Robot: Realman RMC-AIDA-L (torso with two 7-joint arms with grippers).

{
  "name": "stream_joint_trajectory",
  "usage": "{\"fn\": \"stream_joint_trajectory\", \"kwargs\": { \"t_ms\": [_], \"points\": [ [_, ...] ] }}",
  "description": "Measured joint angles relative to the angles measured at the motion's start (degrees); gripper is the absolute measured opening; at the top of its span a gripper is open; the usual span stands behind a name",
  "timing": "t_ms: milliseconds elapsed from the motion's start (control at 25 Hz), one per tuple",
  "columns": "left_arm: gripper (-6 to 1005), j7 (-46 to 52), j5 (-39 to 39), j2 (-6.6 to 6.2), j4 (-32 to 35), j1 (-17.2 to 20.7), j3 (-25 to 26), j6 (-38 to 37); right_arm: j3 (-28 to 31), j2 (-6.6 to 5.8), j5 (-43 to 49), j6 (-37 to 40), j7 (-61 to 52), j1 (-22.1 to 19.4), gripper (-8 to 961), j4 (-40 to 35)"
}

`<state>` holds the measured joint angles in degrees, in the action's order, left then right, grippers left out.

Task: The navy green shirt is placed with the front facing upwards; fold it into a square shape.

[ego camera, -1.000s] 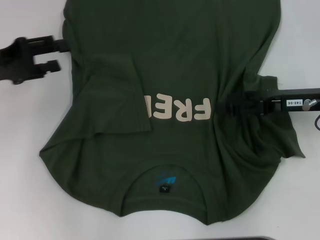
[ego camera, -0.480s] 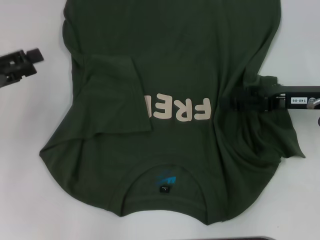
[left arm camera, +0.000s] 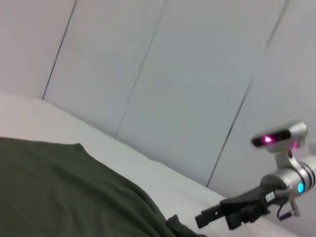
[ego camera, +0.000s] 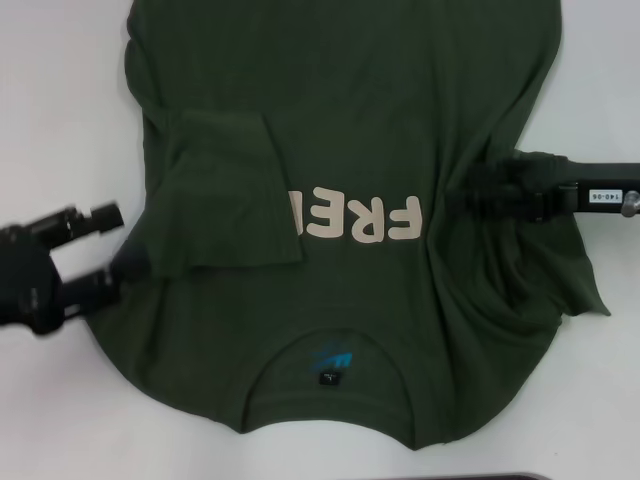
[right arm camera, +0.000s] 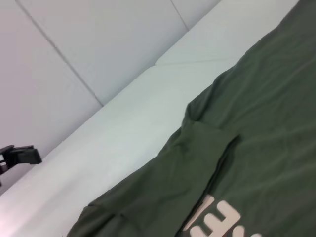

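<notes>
The left end effector (ego camera: 110, 250), fingers apart, should pinch the shirt (ego camera: 350, 120) edge squarely; the right end effector (ego camera: 470, 200) is open, not gripping.

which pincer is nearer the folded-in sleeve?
Left. The left pincer sits beside the folded-in sleeve at the shirt's edge; the right pincer is just right of the lettering.

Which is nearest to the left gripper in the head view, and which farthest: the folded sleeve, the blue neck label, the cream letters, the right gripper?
From the left gripper, at the shirt's left edge:
1. Folded sleeve, just beside it.
2. Blue neck label and cream letters, toward the middle: too close to call.
3. Right gripper, on the shirt's far right side.
</notes>
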<state>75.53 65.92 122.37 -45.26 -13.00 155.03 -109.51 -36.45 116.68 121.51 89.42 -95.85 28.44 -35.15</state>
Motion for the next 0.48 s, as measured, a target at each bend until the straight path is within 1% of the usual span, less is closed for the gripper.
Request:
{"fn": "stream_joint_trajectory", "kwargs": {
  "t_ms": [40,120,280,360,400,480],
  "points": [
    [694,-1.62,-0.01,0.41,0.35,1.11,0.21,-0.34,-0.17,-0.01,0.15,0.79,0.12,-0.24,916,-0.5],
    [694,-2.57,-0.16,0.61,0.96,2.29,0.17,-0.84,-0.46,-0.25,0.75,4.34,0.23,-0.98,916,-1.62],
    [693,-3.59,-0.44,0.61,1.6,3.69,-0.04,-1.68,-0.39,-1.48,3.36,13.6,-2.07,-3.04,916,-4.77],
    [693,-3.78,-0.26,0.69,1.66,4.44,0.21,-2.35,0.05,-2.47,5.52,15.71,-7.57,-4.11,916,-7.29],
    [692,-3.73,-0.22,0.69,1.67,4.44,0.25,-2.46,0.18,-3.17,6.21,15.61,-11.18,-4.45,916,-8.07],
    [692,-3.56,-0.17,0.79,1.71,4.28,0.3,-2.92,0.17,-5.13,7.2,15.39,-19.03,-4.74,916,-8.75]
  ]
}}
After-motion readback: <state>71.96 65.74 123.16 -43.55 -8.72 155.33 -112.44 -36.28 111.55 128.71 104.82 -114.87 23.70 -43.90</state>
